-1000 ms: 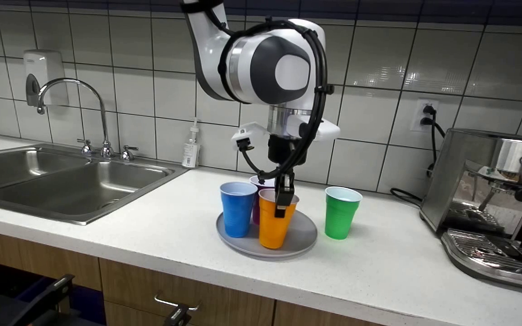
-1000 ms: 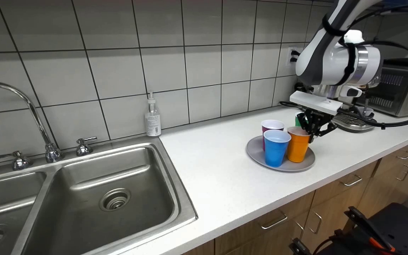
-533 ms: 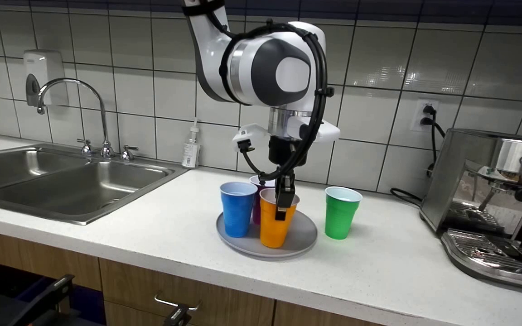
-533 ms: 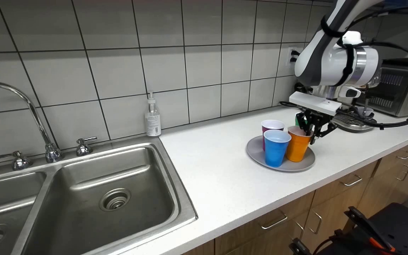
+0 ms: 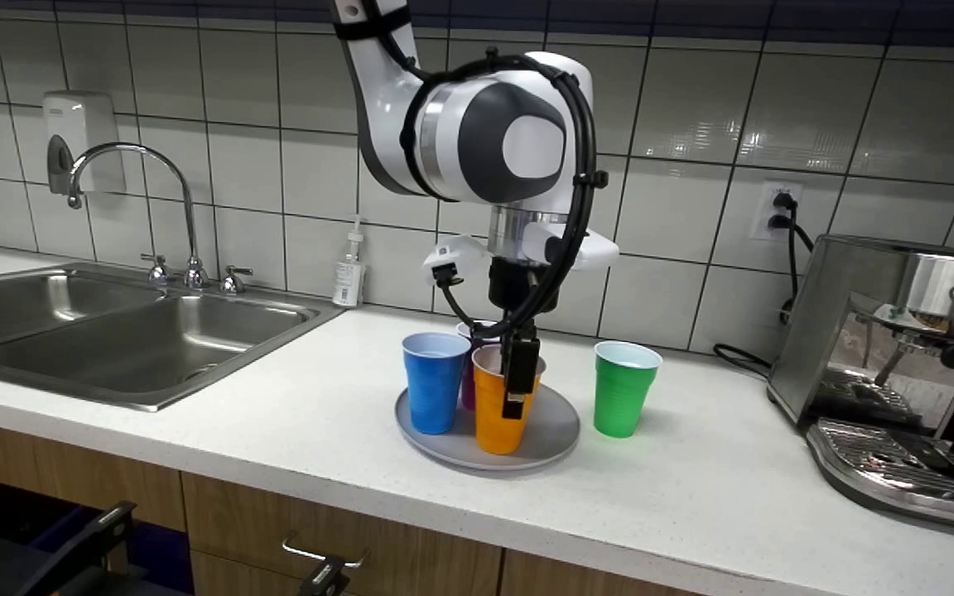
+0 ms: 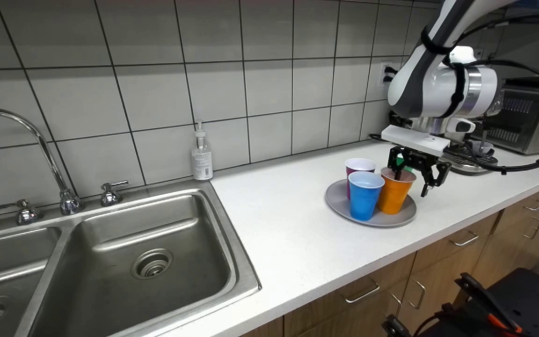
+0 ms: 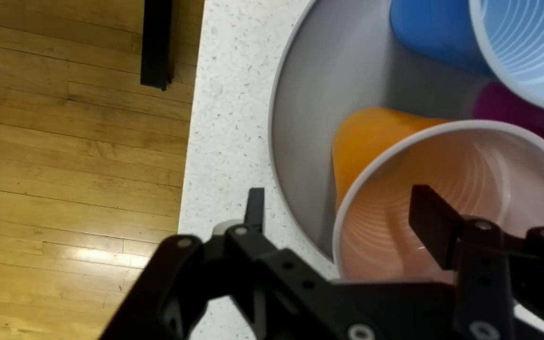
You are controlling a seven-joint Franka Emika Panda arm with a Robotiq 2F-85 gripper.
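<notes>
Present are one orange cup (image 5: 490, 407), one blue cup (image 5: 436, 389), one purple cup (image 6: 360, 165), one green cup (image 5: 623, 393) (four altogether), one plate (image 7: 328, 80), one faucet (image 6: 50, 156), two sink basins (image 6: 105, 276).

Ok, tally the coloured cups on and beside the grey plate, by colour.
Orange cup: 1
Blue cup: 1
Purple cup: 1
Green cup: 1
Total: 4, with 3 on the grey plate and the green one beside it.
</notes>
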